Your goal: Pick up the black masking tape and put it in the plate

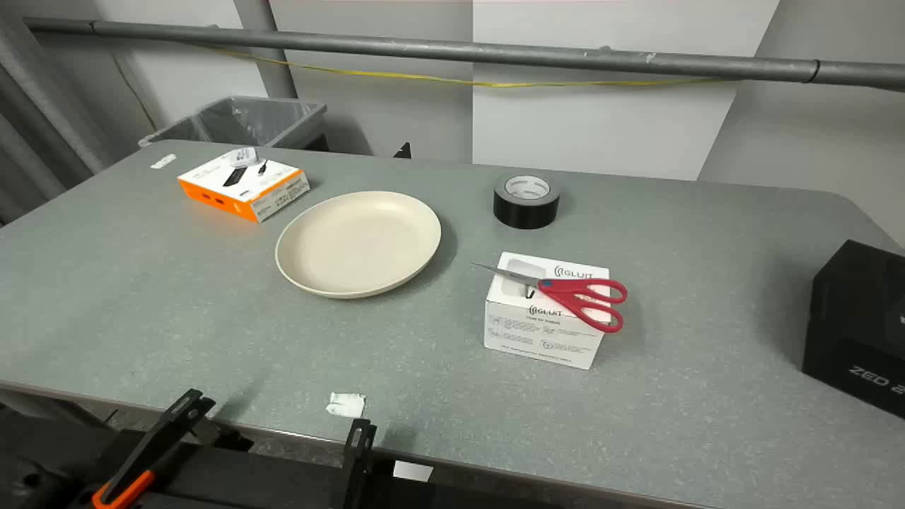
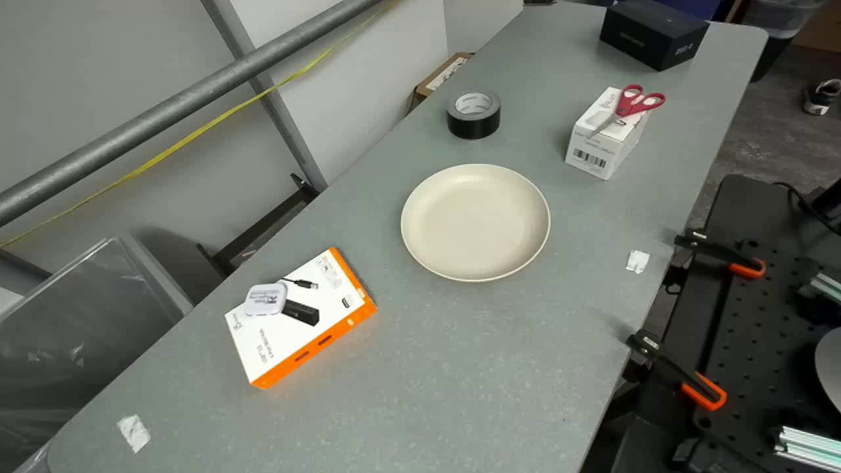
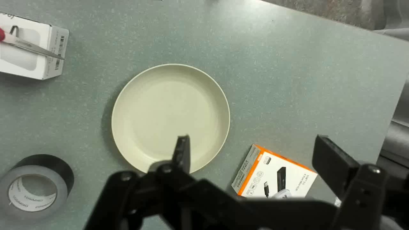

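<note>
The black masking tape, a small ring-shaped roll, lies flat on the grey table in both exterior views point(image 1: 525, 213) point(image 2: 474, 126). It also shows at the lower left of the wrist view point(image 3: 32, 171), its core visible. The round cream plate stands near it in both exterior views point(image 1: 357, 244) point(image 2: 474, 223) and bare in the middle of the wrist view point(image 3: 172, 108). My gripper point(image 3: 253, 137) shows only in the wrist view. Its fingers are wide apart with nothing between them. It hangs above the table, one finger overlapping the plate's edge in view, away from the tape.
A white box point(image 1: 544, 329) with red scissors point(image 1: 580, 293) on top stands near the plate and tape. An orange-and-white box point(image 2: 302, 322) carrying a small white case point(image 2: 265, 299) lies on the plate's other side. A large black box point(image 1: 859, 318) stands at the table's far end.
</note>
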Tool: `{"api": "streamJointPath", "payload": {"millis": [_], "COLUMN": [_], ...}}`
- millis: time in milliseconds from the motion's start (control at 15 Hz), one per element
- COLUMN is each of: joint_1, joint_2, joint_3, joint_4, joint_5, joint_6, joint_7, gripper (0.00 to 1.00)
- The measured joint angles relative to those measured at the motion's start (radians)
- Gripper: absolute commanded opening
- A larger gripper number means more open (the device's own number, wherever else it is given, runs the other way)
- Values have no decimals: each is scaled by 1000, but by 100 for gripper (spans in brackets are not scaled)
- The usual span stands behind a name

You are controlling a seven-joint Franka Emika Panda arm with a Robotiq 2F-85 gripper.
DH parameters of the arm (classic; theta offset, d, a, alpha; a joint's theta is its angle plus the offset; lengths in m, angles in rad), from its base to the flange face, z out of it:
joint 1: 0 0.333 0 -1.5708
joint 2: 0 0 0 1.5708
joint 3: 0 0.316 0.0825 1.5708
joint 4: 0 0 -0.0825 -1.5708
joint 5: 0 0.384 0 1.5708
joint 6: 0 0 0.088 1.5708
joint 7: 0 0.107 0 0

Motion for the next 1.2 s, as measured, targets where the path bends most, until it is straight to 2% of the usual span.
{"api": "streamJointPath", "payload": {"millis": [467,667,1000,1200], "joint_1": [-12,-42,-116,-149], "joint_2": [3,47,240,353], "joint_3": [11,7,-27,-29], "joint_4": [0,5,65,138], "joint_5": [-12,-68,-95,-95], "joint_6": [21,136,427,477], "joint_7": [3,1,-6,14], "gripper": [100,100,100,100]}}
